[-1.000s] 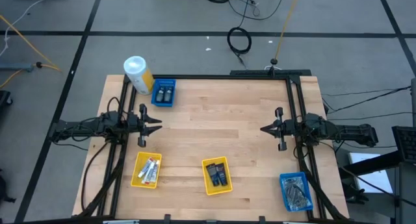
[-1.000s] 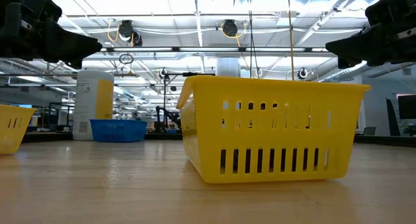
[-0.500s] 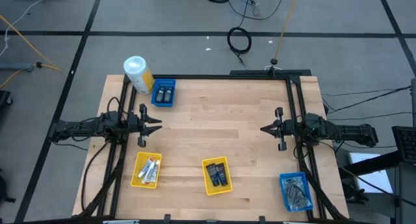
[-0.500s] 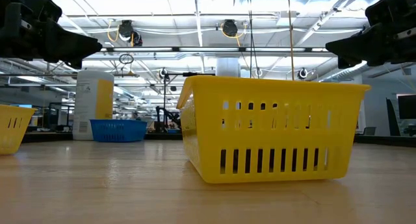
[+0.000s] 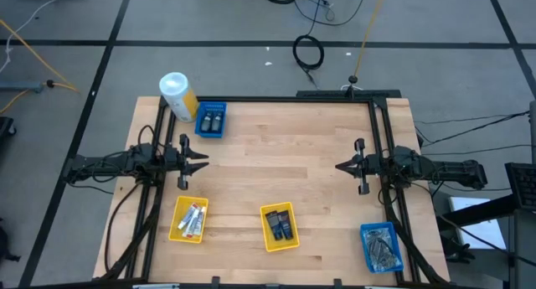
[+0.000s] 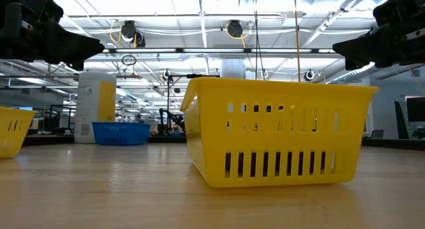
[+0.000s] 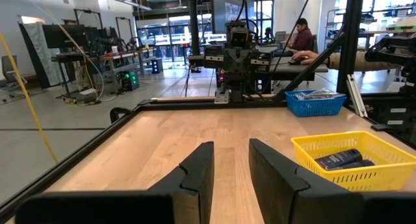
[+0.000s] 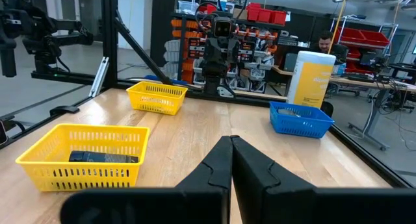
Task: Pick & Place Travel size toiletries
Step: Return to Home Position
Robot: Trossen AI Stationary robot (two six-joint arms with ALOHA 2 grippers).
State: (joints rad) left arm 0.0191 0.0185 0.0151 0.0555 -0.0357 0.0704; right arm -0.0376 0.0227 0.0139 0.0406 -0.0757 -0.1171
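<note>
The left gripper (image 7: 231, 152) is hovering over the table (image 5: 276, 155), jaws slightly apart, empty; the right gripper (image 8: 231, 143) is hovering opposite, jaws together, empty.

Matt wood table (image 5: 293, 163), glossy plastic tray (image 6: 279, 133)

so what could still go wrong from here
1. The white-and-yellow canister stands right at the far corner of the table, close to the left arm. A wide swing could knock it off.
2. The near blue bin sits at the table's corner by the right arm, so a nudge might slide it over the edge.

The left end effector and the right end effector look empty, so a drop is unlikely.
</note>
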